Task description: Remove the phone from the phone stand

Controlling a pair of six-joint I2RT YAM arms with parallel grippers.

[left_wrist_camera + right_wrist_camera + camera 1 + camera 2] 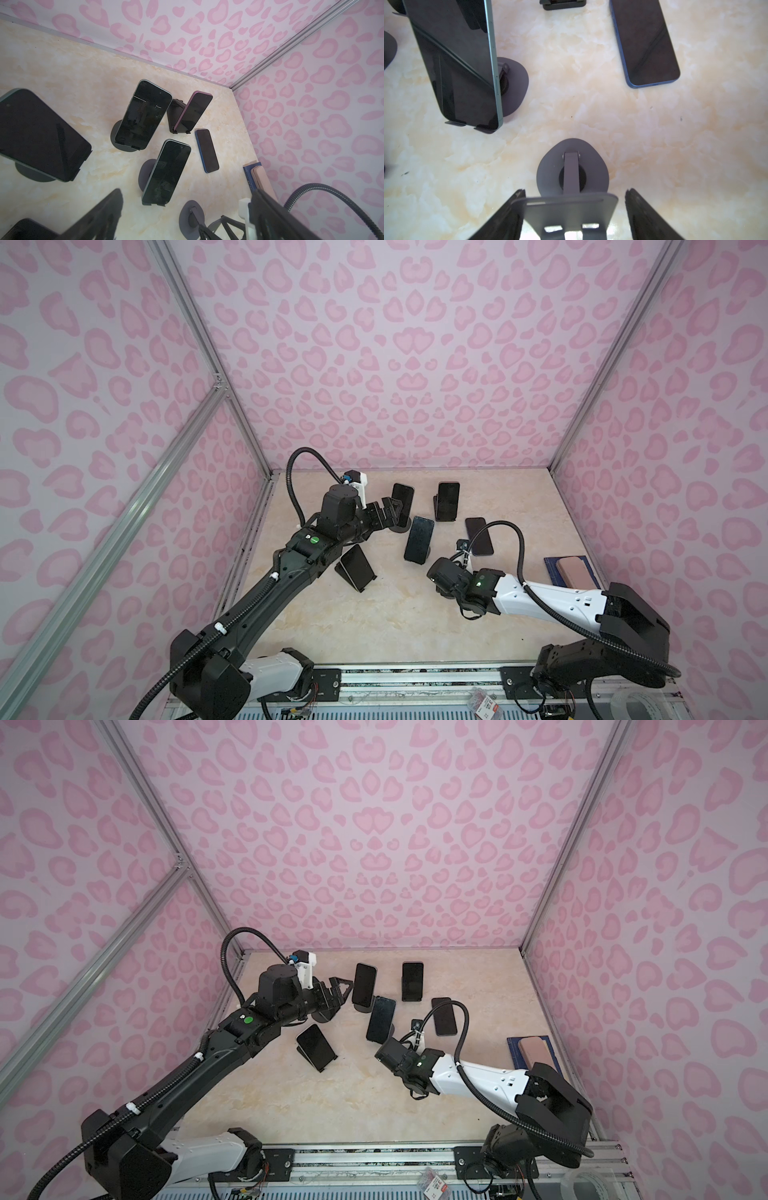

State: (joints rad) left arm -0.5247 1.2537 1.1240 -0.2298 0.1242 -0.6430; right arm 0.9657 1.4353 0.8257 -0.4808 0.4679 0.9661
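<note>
**Phones in five stands, a sixth flat, one stand bare**

Five phones sit propped in stands and one lies loose. The blue-edged phone (644, 41) lies flat, screen up, on the bench (685, 145), in no stand. It is a little toward the back wall (395, 364) from the right hand (575, 190). That hand points down at the bare stand (571, 176), which is grey with a rounded base and a hinged arm. Its fingers are parted to either side of the stand's empty plate. One finger is at the plate's edge, and a strip of bench shows between the plate and the other, so nothing is pinched.

Near it the teal-edged phone (166, 172) leans in a round-based stand (146, 172), its foot on two small tabs. Farther back the purple-edged phone (192, 112) rests in a black folding stand (174, 113). Left of that, the back-left phone (143, 115) stands in a second round-based stand (115, 137). The leftmost phone (41, 135) reclines in a third round-based stand (31, 174).

The left hand (187, 191) is spread wide and empty, held above the bench. In both top views it shows beside the back-left phone.

By the right wall (685, 448) a pink slab (262, 180) lies on a dark blue pad (249, 176).
</note>
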